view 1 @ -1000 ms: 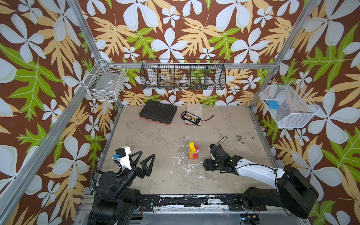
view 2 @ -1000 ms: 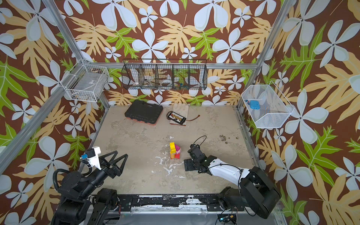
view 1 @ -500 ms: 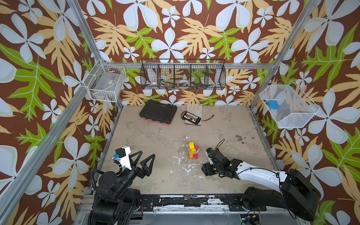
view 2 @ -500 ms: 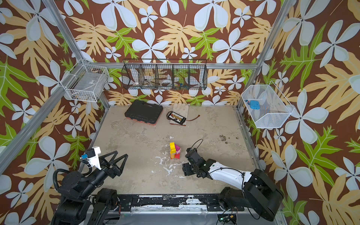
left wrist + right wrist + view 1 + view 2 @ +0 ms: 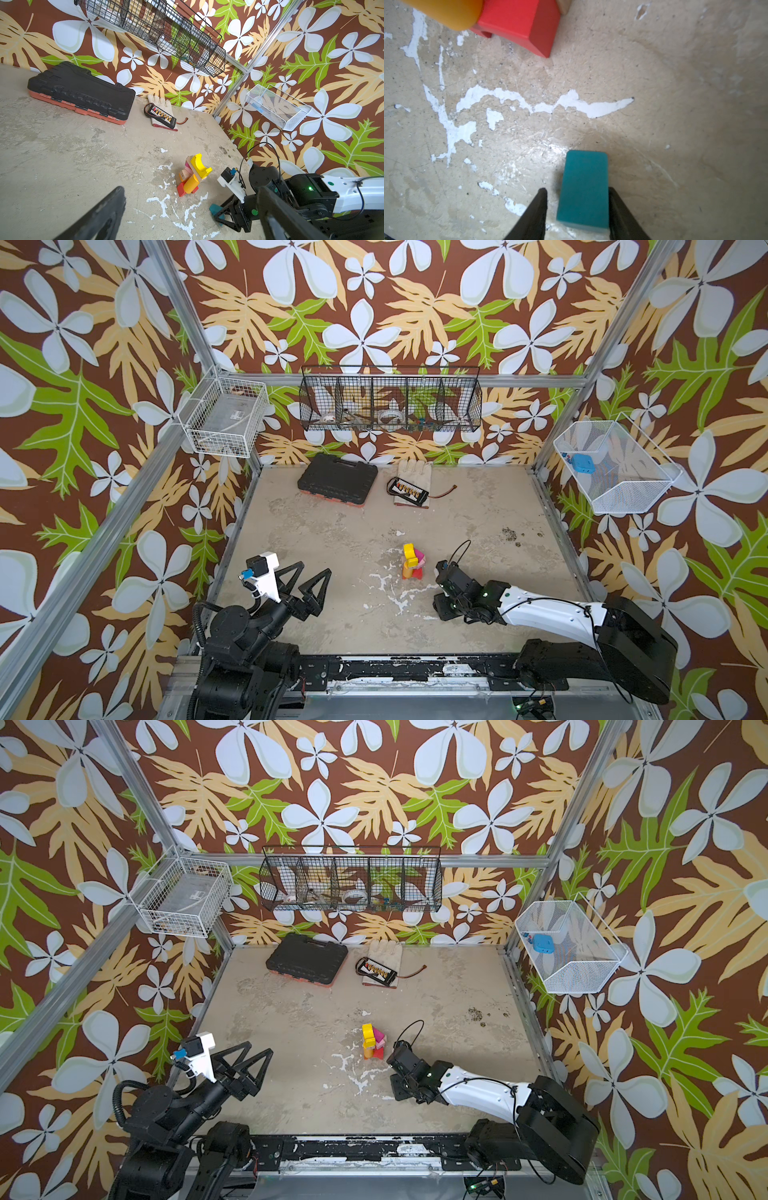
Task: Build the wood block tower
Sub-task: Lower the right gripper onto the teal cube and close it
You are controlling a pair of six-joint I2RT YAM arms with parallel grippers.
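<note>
A teal block near the tower is bracketed by the right gripper, one finger touching, the other just clear; a centred, level squeeze is advised before lifting.

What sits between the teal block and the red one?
Nothing: only bare scuffed tabletop separates the teal block and red block, per the right wrist view.

Robot test cell, lab-type enclosure. Aluminium frame post upper left. Walls covered in printed flower-leaf backdrop. Scuffed, paint-chipped tabletop mid-frame. Left arm and right arm on black rail, bottom edge. White wire basket upper left, black wire basket top centre, mesh basket right. Black tool case and glove at back. Wood blocks stacked centre.
</note>
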